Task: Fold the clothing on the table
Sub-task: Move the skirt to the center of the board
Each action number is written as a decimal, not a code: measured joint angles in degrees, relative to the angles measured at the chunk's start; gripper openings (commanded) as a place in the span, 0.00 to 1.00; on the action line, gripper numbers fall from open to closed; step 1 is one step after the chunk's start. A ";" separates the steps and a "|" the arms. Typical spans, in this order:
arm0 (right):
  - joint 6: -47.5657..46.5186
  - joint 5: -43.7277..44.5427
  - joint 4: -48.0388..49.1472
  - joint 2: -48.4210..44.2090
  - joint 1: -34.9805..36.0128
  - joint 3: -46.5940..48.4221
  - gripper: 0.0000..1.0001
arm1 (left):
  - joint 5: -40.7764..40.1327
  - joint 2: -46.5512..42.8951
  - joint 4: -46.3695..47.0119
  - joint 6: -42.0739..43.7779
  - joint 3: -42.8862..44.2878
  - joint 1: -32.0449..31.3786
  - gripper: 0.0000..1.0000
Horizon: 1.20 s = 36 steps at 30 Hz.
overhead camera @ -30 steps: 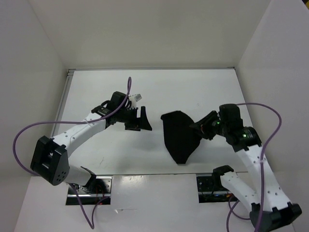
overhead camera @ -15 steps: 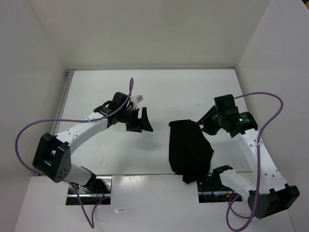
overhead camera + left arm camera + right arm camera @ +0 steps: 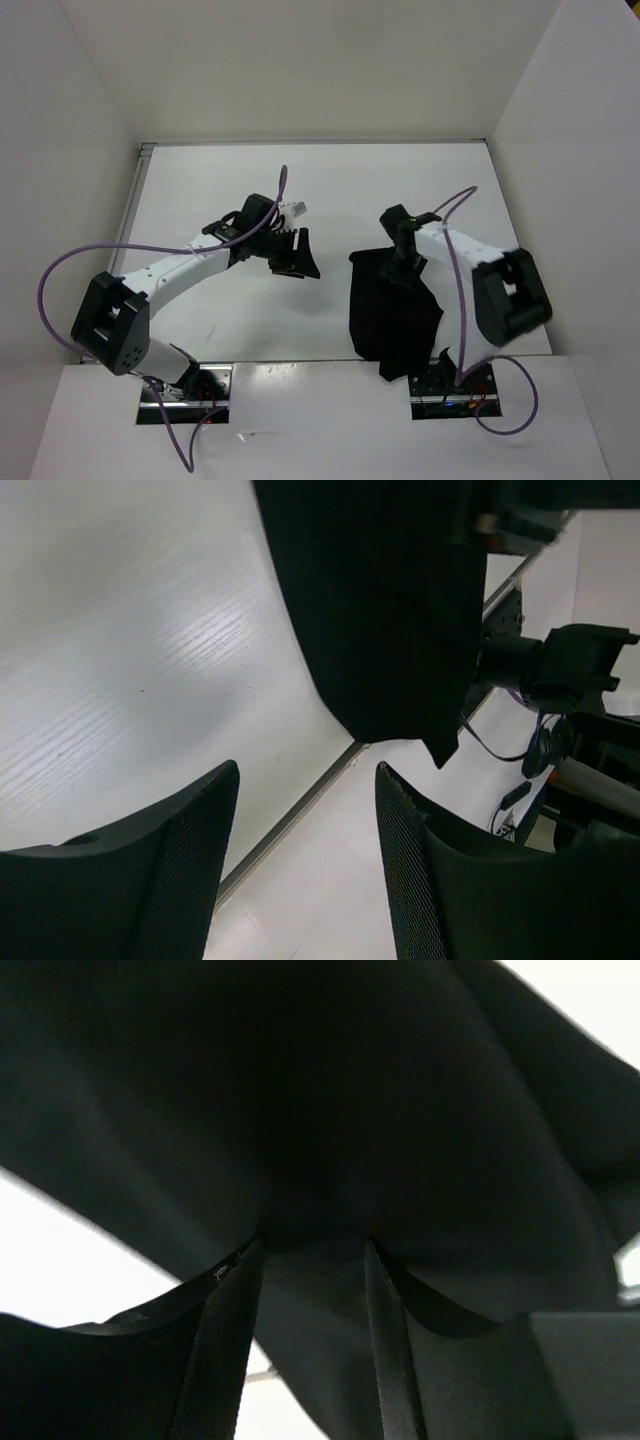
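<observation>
The black clothing [image 3: 385, 320] lies crumpled on the right half of the white table [image 3: 300, 180], and its lower corner reaches past the table's near edge. My right gripper [image 3: 404, 272] sits at the garment's far edge, pointing down onto it. In the right wrist view its jaws [image 3: 312, 1245] stand apart, tips against the dark clothing [image 3: 300, 1110], which fills the view. My left gripper [image 3: 303, 255] hovers left of the garment, open and empty. In the left wrist view, the left gripper [image 3: 307, 770] faces the clothing [image 3: 380, 600] across the bare table [image 3: 130, 630].
White walls [image 3: 90, 120] close in the table on the left, back and right. A metal strip [image 3: 300, 362] marks the near edge, with the arm base mounts [image 3: 185, 392] in front of it. Purple cables [image 3: 60, 290] loop off both arms.
The right gripper let the garment go, and it dropped and spread toward the near edge. The right arm then came down onto the cloth's far edge. The left jaws narrowed a little.
</observation>
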 measured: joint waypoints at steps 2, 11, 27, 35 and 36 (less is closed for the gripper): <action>-1.09 0.07 2.19 8.11 1.81 1.88 0.37 | 0.04 1.05 0.28 0.00 0.00 -1.03 0.64; -3.58 -5.60 9.81 20.37 10.86 15.93 0.00 | -0.81 1.92 0.33 -0.20 -0.04 -3.30 0.65; -0.61 -7.13 27.78 -2.67 7.48 17.51 0.49 | -6.01 2.32 -0.39 -1.70 0.11 -3.39 0.42; -1.29 -5.90 17.49 -2.21 11.56 8.07 0.53 | -16.46 14.47 -0.44 -4.72 4.74 -1.75 0.09; -1.31 -5.70 16.74 -2.03 12.26 8.04 0.55 | -17.38 15.80 -0.59 -4.94 4.74 -1.53 0.08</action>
